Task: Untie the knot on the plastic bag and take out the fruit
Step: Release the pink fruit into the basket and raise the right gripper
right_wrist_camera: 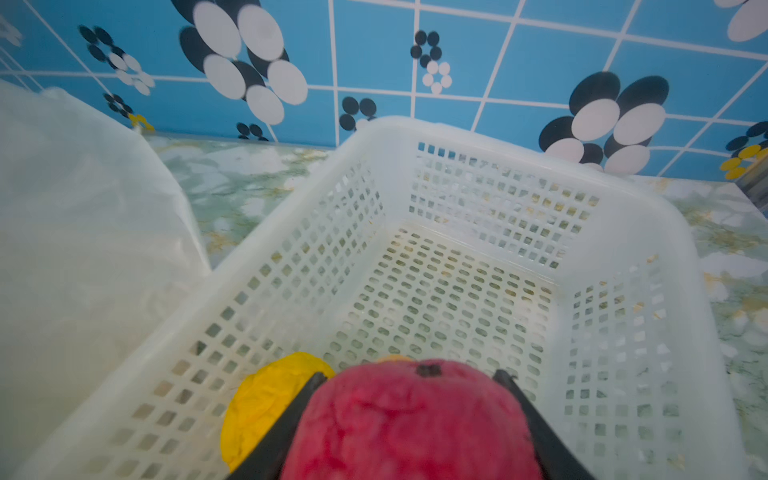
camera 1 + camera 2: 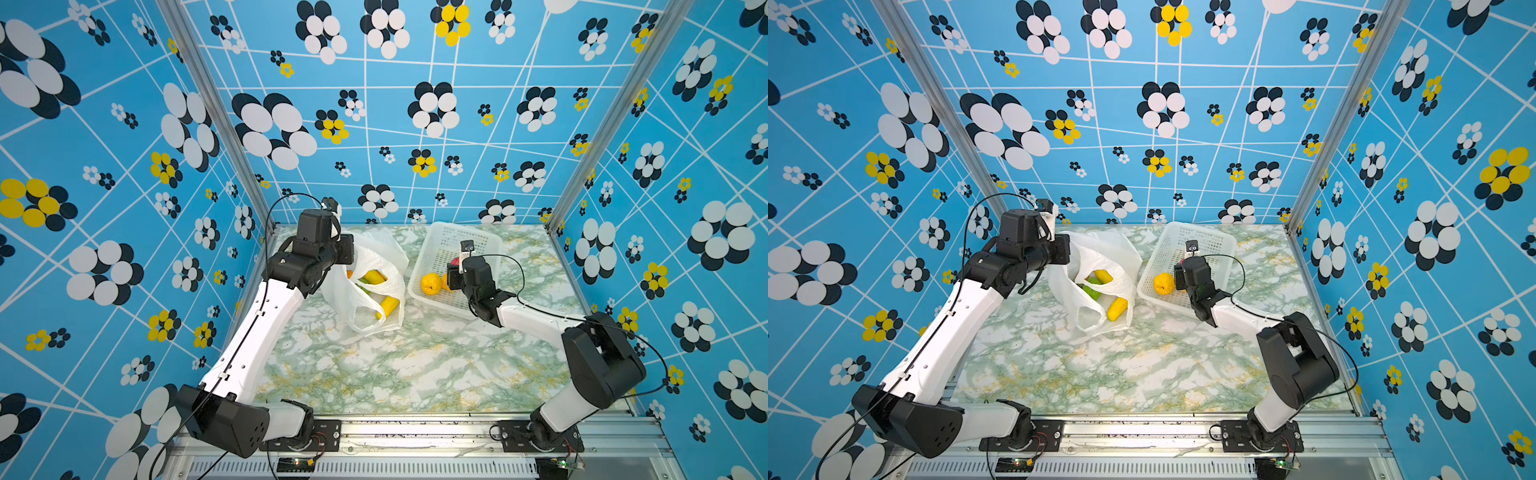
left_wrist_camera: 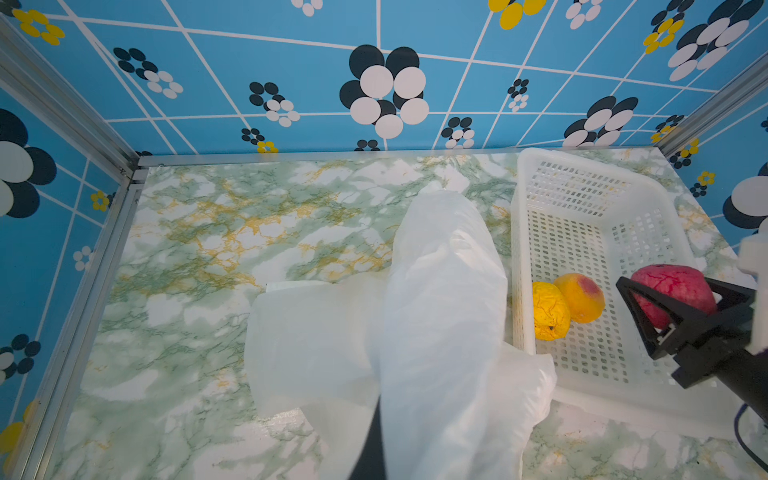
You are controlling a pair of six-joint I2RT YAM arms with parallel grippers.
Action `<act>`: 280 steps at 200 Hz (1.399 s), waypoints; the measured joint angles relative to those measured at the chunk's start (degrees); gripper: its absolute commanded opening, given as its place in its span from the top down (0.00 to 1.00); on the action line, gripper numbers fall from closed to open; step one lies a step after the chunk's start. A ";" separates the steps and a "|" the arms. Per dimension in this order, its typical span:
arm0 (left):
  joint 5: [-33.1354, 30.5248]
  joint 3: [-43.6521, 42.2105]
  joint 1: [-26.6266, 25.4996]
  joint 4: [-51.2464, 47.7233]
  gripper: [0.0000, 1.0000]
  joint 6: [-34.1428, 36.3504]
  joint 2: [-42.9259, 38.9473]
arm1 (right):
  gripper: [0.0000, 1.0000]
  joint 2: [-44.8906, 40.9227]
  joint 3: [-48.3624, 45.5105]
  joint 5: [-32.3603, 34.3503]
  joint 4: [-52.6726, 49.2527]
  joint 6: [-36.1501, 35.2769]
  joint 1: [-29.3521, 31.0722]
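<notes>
Red fruit (image 1: pixel 411 424) over basket (image 1: pixel 469 137)
My right end effector (image 1: pixel 411 375) clamps the red fruit; at the basket's 9 o'clock my left end effector (image 2: pixel 349 251) pinches the bag (image 2: pixel 376 254).

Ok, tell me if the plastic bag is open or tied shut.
Open: the plastic bag gapes, a long yellow fruit visible inside.

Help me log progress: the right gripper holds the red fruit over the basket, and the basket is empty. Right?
Not quite: the basket is not empty. The left wrist view shows a yellow fruit and an orange peach lying in it. The right gripper does hold the red fruit over it.
</notes>
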 measured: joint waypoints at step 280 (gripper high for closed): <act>-0.63 0.00 0.00 -0.15 1.00 0.02 -0.09 | 0.01 23.61 24.26 -3.02 -6.93 -1.75 -6.29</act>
